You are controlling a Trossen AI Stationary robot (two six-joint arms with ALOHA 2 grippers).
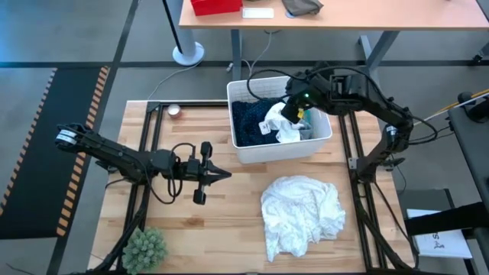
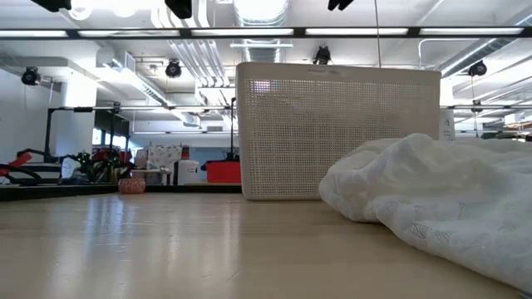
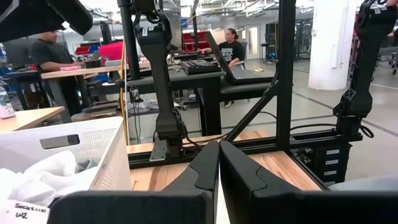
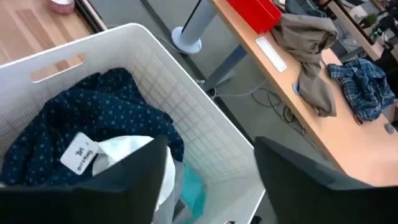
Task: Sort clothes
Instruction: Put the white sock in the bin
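large white garment (image 1: 302, 215) heaped on table front-right, well apart from both arms | right gripper (image 1: 294, 109) released, over white bin (image 1: 243, 152), navy patterned garment (image 1: 250, 121) directly below | left gripper (image 1: 223, 175) clenched, empty, mid-table

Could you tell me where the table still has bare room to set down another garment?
Bare wood lies between the left gripper and the large white garment, and left of the white bin. The bin, under the right gripper, is crowded.

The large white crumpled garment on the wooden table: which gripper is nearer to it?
Left. The left gripper hovers shut over the table beside the large white crumpled garment, with bare wood between them. The right gripper is open above the white plastic bin, farther away.
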